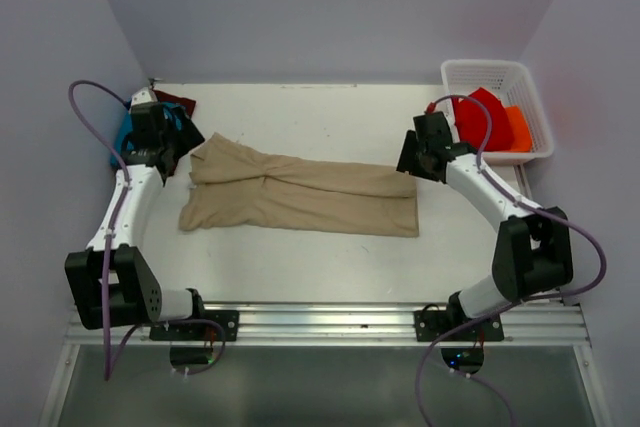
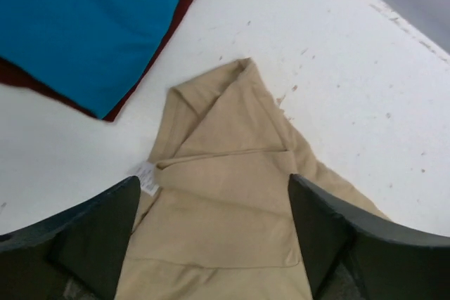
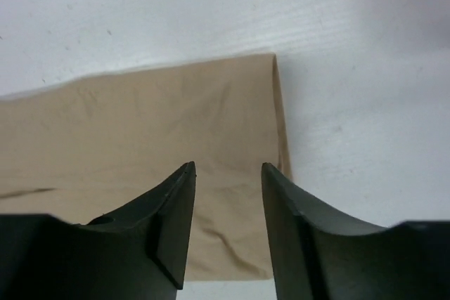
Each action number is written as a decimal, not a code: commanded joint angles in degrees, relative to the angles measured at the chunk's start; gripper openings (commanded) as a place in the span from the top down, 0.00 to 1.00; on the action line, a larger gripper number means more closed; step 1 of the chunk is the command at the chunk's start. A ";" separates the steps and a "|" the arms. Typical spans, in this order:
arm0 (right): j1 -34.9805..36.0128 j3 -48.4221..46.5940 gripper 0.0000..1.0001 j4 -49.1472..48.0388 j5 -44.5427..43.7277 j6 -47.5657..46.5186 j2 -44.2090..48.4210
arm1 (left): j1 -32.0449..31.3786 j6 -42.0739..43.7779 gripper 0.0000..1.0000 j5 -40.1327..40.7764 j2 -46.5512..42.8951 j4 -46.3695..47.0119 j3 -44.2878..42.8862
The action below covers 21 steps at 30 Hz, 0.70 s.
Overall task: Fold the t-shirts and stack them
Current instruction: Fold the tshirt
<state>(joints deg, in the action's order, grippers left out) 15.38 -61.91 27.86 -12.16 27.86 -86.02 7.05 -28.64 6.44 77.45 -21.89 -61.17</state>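
Observation:
A tan t-shirt [image 1: 300,197] lies on the table as a long folded band, collar end to the left. My left gripper [image 1: 183,144] hovers over that collar end with its jaws wide open and empty. In the left wrist view the tan t-shirt [image 2: 225,201] and its white label [image 2: 145,174] lie below the open left gripper [image 2: 213,180]. A bright blue t-shirt [image 2: 84,26] lies on a dark maroon t-shirt [image 2: 184,9] at the far left. My right gripper [image 3: 228,166] stands open above the tan t-shirt's hem corner [image 3: 239,117], holding nothing.
A white basket [image 1: 497,75] at the back right holds red and orange cloths [image 1: 492,122]. Purple walls close in the table on the left, the back and the right. The right arm's elbow [image 1: 530,247] stands near the table's front right.

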 commanded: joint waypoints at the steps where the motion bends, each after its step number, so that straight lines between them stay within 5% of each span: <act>1: 0.09 -6.45 0.58 -0.34 1.70 0.27 -6.60 | 0.42 -1.33 0.15 -5.55 3.04 5.28 -1.67; 2: 0.09 -7.51 1.00 -0.69 2.14 0.88 -10.19 | 0.42 -1.24 0.22 -6.17 5.93 5.10 -2.37; 6: 0.09 -11.65 1.00 -3.23 6.08 1.85 -18.29 | 0.42 -1.50 0.65 -9.16 13.24 5.19 -4.22; 7: 0.01 -12.96 1.00 -3.07 6.62 2.02 -19.44 | 0.42 -1.85 0.83 -9.86 15.52 5.19 -4.31; 10: 0.09 -13.24 1.00 -3.34 7.59 1.94 -22.26 | 0.60 -2.64 0.98 -11.09 17.38 6.68 -3.09; 21: 0.09 -5.07 1.00 0.09 0.83 3.69 -18.84 | 0.60 -5.98 1.00 -13.11 12.47 7.73 8.42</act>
<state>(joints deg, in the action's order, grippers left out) 15.38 -69.19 25.30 -7.49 30.24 -107.46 7.11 -32.49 -4.93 93.19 -16.53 -56.93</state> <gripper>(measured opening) 0.010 0.005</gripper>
